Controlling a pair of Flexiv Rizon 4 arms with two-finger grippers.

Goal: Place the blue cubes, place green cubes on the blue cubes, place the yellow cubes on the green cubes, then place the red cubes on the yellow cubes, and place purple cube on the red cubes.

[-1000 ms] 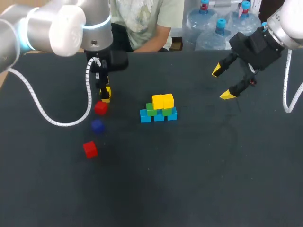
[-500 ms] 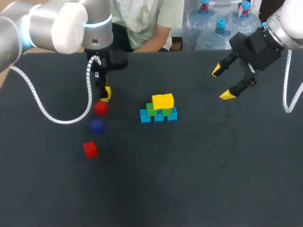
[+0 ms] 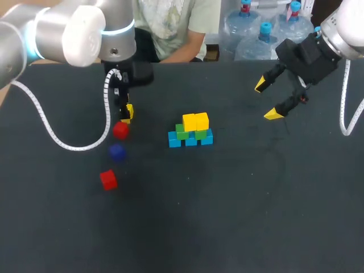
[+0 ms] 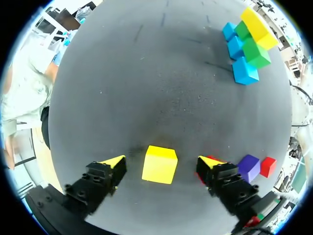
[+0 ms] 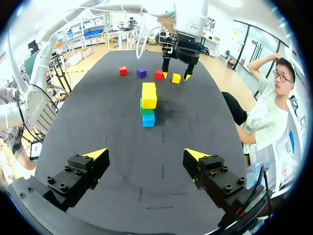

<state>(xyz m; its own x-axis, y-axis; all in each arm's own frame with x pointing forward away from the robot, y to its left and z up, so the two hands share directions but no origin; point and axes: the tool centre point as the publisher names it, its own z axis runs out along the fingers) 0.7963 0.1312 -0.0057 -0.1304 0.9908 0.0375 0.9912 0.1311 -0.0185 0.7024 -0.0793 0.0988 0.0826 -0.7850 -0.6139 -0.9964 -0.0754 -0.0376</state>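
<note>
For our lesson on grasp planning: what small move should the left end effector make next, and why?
Probably close on the loose yellow cube. The left end effector is open with a finger on either side of it, gaps showing, and the cube sits on the table, apart from the stack.

Tiered cube stack (image 3: 191,131), loose yellow cube (image 4: 159,164)

This looks like a robotics lab. Two industrial robot arms, the left arm (image 3: 68,34) and the right arm (image 3: 341,28), reach in over a matte black tabletop (image 3: 227,216), and white coiled cables (image 3: 51,133) hang from them. On the tabletop lie small plain coloured cubes (image 3: 190,131), some of them stacked in a neat block.
</note>
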